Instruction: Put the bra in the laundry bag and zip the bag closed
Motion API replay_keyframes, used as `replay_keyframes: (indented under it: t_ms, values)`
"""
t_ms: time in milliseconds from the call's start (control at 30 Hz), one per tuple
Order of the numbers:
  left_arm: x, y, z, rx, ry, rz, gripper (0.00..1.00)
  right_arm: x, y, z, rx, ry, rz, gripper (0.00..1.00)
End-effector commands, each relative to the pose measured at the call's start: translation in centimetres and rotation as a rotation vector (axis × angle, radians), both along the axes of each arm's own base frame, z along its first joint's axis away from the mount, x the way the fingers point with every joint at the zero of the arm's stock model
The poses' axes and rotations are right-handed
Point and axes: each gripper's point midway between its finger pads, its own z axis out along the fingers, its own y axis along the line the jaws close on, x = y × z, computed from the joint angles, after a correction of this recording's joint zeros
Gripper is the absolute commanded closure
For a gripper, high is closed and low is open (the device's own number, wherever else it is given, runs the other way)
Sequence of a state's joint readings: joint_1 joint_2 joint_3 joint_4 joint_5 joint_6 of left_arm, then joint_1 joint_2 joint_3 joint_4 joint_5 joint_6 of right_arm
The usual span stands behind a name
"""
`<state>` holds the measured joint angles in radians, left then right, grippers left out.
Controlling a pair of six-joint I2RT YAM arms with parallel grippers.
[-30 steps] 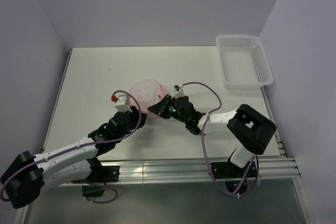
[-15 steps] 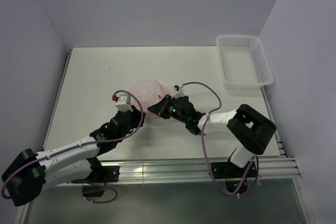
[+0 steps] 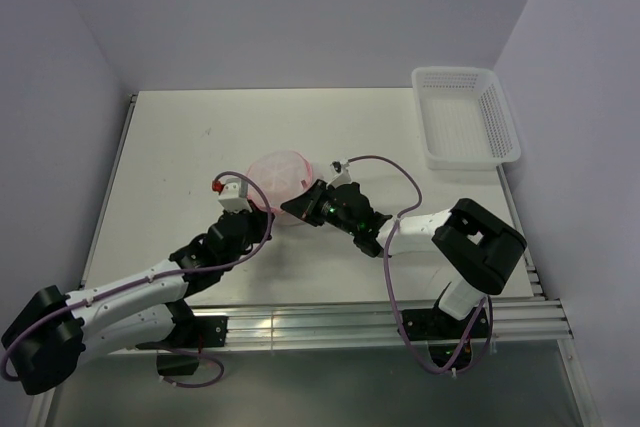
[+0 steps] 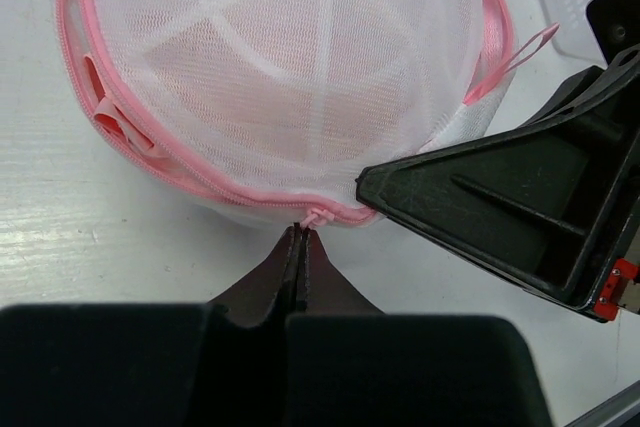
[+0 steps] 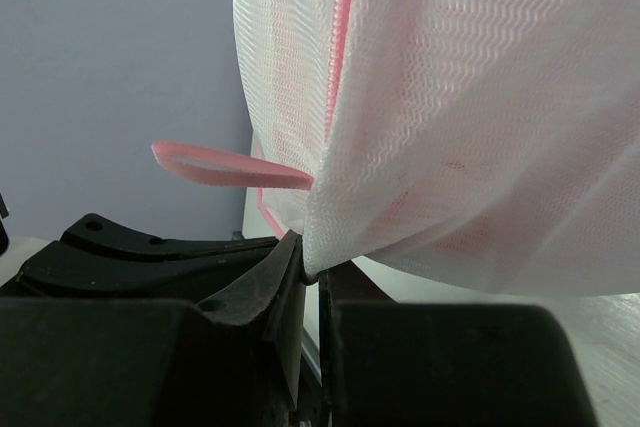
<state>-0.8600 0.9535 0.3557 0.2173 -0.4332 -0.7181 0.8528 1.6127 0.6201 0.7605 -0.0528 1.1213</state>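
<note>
The left fingers (image 4: 272,285) are pinched shut, seemingly on the zip pull (image 4: 316,215), lower centre. The bag (image 4: 300,77) sits just above, its rim (image 4: 150,154) curving off upper left. The right fingers (image 5: 265,292) clamp its mesh, with the bra (image 4: 225,52) inside.

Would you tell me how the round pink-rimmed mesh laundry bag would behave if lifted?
Probably floppy: the round pink-rimmed mesh laundry bag drapes and puckers where the right fingers pinch it. Likely light, being thin see-through netting.
</note>
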Motion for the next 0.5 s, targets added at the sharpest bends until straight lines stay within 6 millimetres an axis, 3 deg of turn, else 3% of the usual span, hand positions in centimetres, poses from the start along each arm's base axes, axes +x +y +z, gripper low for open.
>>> replay_keyframes:
  t_ms: [0,467]
  values:
    - [0.9,0.5,2.3,-0.019,-0.062,0.05,1.0,0.4,0.0,0.7,0.007,-0.043,0.002,1.0]
    - [1.1,3.0,2.2,0.028,-0.072,0.145,1.0,0.0,-0.2,0.5,-0.009,-0.051,0.018,1.0]
